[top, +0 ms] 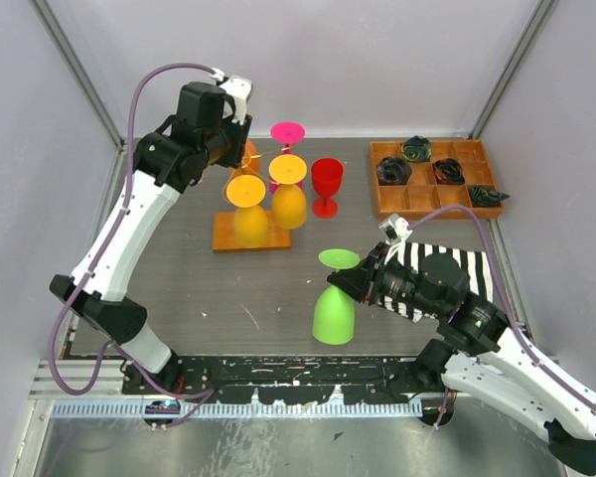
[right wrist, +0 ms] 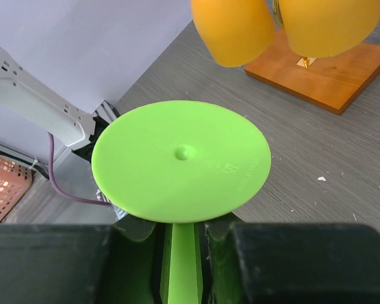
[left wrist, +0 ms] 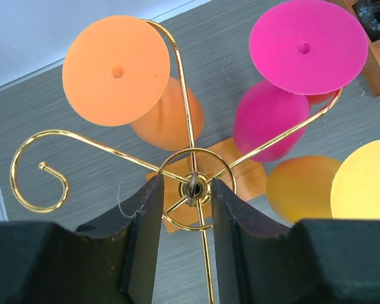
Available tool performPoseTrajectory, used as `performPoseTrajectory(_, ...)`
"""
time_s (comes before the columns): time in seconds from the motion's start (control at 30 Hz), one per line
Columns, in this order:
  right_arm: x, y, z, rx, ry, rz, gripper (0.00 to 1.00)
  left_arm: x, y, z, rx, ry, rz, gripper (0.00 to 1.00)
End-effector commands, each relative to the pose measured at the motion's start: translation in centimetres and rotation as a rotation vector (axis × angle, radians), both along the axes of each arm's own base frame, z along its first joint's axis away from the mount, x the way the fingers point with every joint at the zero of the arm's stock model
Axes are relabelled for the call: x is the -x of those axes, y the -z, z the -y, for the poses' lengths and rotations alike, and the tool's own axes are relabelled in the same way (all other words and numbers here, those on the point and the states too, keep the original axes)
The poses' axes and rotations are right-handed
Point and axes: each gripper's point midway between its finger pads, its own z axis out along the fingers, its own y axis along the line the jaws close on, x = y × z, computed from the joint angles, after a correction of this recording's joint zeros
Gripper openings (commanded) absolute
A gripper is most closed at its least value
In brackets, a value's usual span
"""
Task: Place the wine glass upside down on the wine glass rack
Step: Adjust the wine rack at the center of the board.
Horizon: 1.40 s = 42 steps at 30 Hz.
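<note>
A lime-green wine glass [top: 333,316] hangs upside down, foot [right wrist: 180,161] uppermost, over the near middle of the table. My right gripper [top: 352,282] [right wrist: 184,232] is shut on its stem just under the foot. The gold wire wine glass rack [left wrist: 195,187] stands on its wooden base [top: 223,237] at the back left. Several glasses hang on it upside down: orange [left wrist: 117,69], magenta [left wrist: 304,44] and yellow [left wrist: 367,183]. My left gripper [left wrist: 188,183] hovers over the rack's top, its jaws apart on either side of the central hub. One curled arm [left wrist: 38,174] is bare.
A red glass [top: 327,184] stands upright right of the rack. A compartmented wooden tray [top: 432,204] with dark items sits at the back right. A black-and-white striped cloth [top: 455,266] lies under my right arm. White walls close in on three sides.
</note>
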Motion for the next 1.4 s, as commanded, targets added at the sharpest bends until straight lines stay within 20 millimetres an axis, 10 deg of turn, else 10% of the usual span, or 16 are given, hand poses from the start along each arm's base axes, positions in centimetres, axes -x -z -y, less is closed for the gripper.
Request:
performPoseTrajectory(0.0,-0.2,-1.4,0.2,-0.031,0.015,0.038,0.01,-0.5,-0.3,-0.1,0.003,-0.015,0.003,0.42)
performPoseTrajectory(0.9,-0.2,-0.7,0.6,-0.013,0.023,0.048,0.01,-0.7,-0.4,0.0,0.056,-0.08,-0.022,0.0)
performPoseTrajectory(1.37,-0.2,-0.4,0.8,-0.003,0.029,0.048,0.01,0.4,-3.6,-2.8,0.213,-0.344,0.072,0.0)
